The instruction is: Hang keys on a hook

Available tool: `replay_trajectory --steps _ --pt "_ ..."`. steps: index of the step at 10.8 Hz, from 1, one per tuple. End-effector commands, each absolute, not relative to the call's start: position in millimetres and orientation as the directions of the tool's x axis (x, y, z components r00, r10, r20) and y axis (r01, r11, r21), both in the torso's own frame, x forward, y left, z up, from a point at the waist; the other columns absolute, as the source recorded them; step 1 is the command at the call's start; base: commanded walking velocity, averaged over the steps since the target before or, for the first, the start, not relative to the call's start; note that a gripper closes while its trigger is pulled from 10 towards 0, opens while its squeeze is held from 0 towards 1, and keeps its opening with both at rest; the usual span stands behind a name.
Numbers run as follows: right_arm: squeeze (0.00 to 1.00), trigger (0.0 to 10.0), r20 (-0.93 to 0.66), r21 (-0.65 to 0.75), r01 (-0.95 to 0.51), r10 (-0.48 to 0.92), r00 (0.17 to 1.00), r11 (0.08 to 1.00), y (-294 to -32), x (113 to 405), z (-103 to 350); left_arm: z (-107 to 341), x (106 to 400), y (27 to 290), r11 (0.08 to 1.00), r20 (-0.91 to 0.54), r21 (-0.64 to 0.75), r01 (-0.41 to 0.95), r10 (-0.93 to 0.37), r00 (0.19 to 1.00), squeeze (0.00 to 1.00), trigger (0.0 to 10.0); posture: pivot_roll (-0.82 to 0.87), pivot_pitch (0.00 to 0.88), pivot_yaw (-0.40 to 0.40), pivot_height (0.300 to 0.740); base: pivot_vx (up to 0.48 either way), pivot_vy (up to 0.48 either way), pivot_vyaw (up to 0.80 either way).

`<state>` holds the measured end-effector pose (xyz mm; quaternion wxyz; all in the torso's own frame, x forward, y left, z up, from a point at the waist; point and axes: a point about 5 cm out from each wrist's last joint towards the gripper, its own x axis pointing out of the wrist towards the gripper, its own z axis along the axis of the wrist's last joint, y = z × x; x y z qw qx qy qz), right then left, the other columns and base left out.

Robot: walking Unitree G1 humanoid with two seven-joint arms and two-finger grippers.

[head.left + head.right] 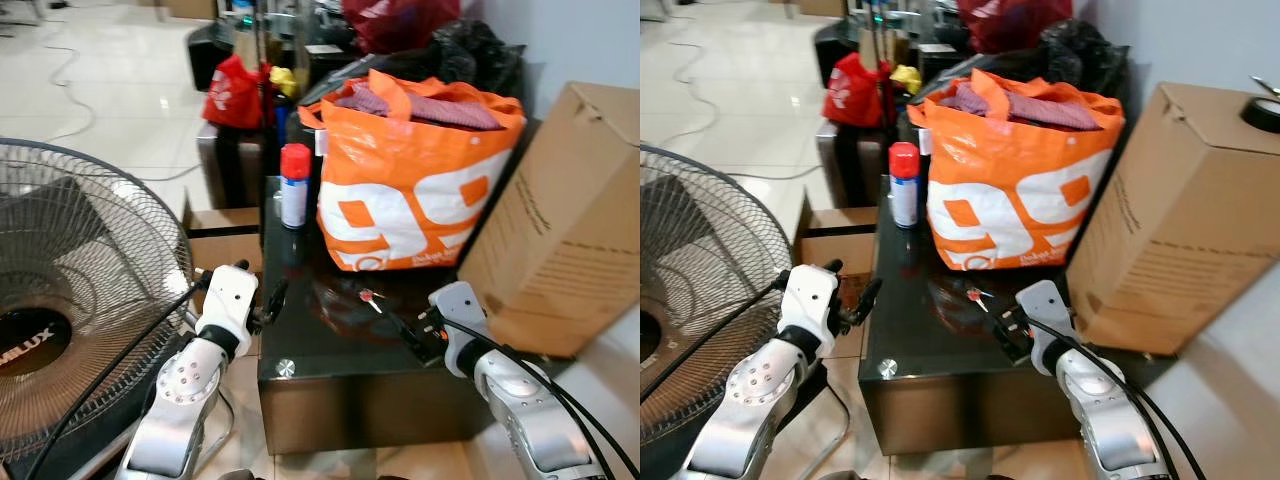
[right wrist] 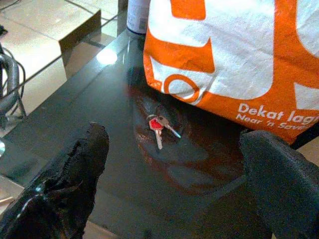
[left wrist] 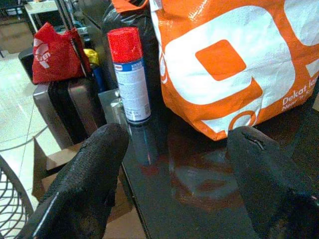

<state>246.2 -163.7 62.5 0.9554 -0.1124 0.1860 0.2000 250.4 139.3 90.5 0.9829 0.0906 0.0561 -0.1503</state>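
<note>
A small bunch of keys point(image 2: 159, 127), one with a red head and the rest bare metal, lies flat on the dark glass top of a low table point(image 1: 330, 350), just in front of a big orange and white plastic shopping bag point(image 1: 410, 180). The bag is soft and bulging, stuffed with checked cloth, and stands toward the back edge of the table; its colour reflects in the glossy glass around the keys. At the table's left edge, beside the bag, a spray can point(image 1: 294, 186) stands upright, white with a red cap and a blue label. A tall brown cardboard box point(image 1: 560, 220) leans at the table's right edge, close to the bag. Behind the table are a red bag point(image 1: 232, 92), dark suitcases and black bags. A round wire-grille fan point(image 1: 70, 300) stands on the pale tiled floor to the left.

The right gripper point(image 2: 174, 184) hovers low over the front right part of the table with its two black fingers spread wide apart, the keys lying ahead between them, untouched. The left gripper point(image 3: 174, 179) is at the table's front left corner, also spread wide and holding nothing, pointing toward the spray can and the bag.
</note>
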Motion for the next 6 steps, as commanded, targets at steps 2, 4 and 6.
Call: replay_trajectory --steps 2,4,6 --pt "1.00 10.0 -0.378 -0.140 -0.377 0.303 0.875 0.916 -168.2 249.2 67.2 92.5 253.1 140.6 0.940 -0.130 0.181 0.290 -0.269 0.954 0.00 10.0 -0.05 0.000 -0.040 0.740 0.000 0.000 0.00" --pt "0.00 10.0 -0.344 -0.114 -0.268 0.215 0.914 0.957 -174.9 249.8 70.1 99.6 257.2 143.9 0.954 -0.084 0.164 0.252 -0.241 0.967 0.00 10.0 -0.05 0.000 -0.036 0.740 0.000 0.000 0.00" --pt "0.00 10.0 -0.334 -0.116 -0.241 0.190 0.923 0.964 -176.2 249.6 70.8 100.9 258.5 143.2 0.954 -0.077 0.153 0.256 -0.247 0.966 0.00 10.0 -0.06 0.000 -0.031 0.740 0.278 0.000 0.00"
